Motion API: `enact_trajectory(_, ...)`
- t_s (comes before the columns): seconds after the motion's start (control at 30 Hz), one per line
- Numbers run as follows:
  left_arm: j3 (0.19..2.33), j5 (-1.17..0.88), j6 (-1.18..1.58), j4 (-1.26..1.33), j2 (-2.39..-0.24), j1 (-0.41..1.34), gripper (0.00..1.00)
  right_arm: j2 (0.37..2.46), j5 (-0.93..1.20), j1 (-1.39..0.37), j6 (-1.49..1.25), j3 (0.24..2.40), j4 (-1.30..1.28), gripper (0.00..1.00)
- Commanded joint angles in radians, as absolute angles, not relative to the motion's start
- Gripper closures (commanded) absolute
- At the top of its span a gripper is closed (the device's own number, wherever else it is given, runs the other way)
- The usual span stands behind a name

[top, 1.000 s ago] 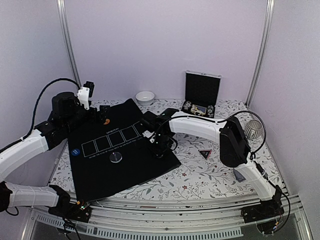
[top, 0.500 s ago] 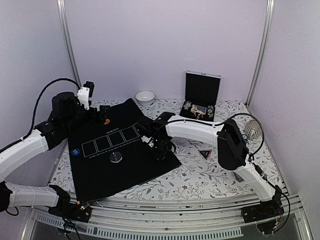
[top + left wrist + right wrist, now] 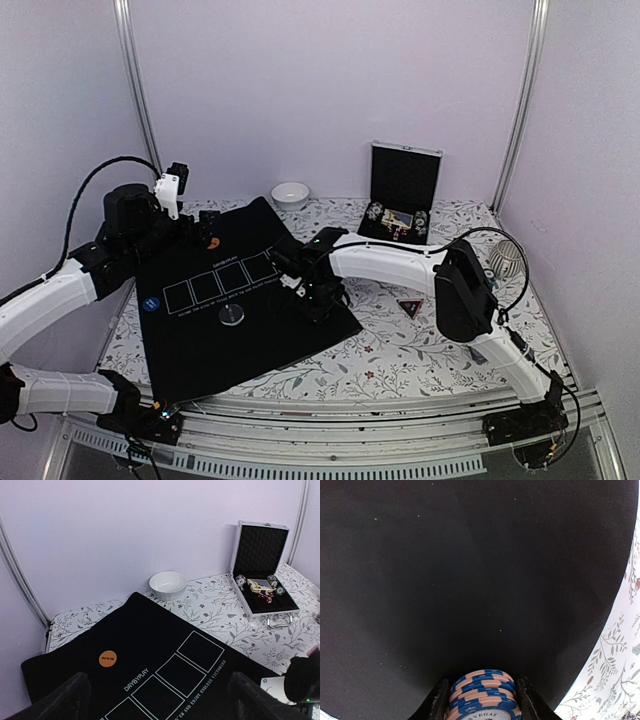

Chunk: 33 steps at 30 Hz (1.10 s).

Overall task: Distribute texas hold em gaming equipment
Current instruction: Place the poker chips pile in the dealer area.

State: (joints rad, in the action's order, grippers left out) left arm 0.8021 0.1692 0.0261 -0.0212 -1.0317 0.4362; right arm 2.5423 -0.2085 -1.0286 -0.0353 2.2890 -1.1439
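My right gripper is shut on a small stack of blue-and-peach poker chips, just above the black playing mat near its right edge. From the top view that gripper hovers over the mat's right part. My left gripper stands open and empty over the mat's far left. An orange "big blind" chip lies ahead of it. A blue chip and a round grey button lie on the mat. The black-red triangular marker sits on the floral cloth.
An open silver-edged black case with chips and cards stands at the back right. A small white bowl is behind the mat. A round silver mesh object sits by the right arm. Purple walls enclose the table.
The right arm has shifted slightly left over the mat, still holding the chip stack. The left arm has not moved.
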Motion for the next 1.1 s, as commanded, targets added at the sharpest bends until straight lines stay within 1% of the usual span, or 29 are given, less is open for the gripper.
enact_trajectory(0.0,0.787,0.168,0.014,-0.011,-1.028,0.435,0.02,2.562,-0.183,-1.033,-0.02,2.228,-1.179,0.6)
enact_trajectory(0.13,0.786,0.169,0.012,-0.011,-1.026,0.434,0.02,2.561,-0.126,-1.02,-0.017,2.22,-1.175,0.57)
enact_trajectory(0.63,0.785,0.172,0.011,-0.011,-1.026,0.434,0.02,2.549,-0.116,-1.014,-0.028,2.219,-1.178,0.47)
enact_trajectory(0.9,0.785,0.173,0.01,-0.011,-1.026,0.434,0.02,2.535,-0.124,-1.012,-0.031,2.229,-1.173,0.27)
enact_trajectory(0.93,0.785,0.173,0.009,-0.011,-1.026,0.434,0.02,2.533,-0.117,-1.012,-0.032,2.234,-1.173,0.18)
enact_trajectory(0.97,0.785,0.171,0.009,-0.011,-1.027,0.434,0.02,2.53,-0.113,-1.012,-0.033,2.241,-1.172,0.05)
enact_trajectory(1.0,0.785,0.171,0.01,-0.011,-1.027,0.435,0.02,2.524,-0.103,-1.012,-0.034,2.244,-1.169,0.0)
enact_trajectory(1.07,0.785,0.168,0.009,-0.011,-1.027,0.434,0.02,2.504,-0.071,-1.012,-0.031,2.246,-1.15,0.01)
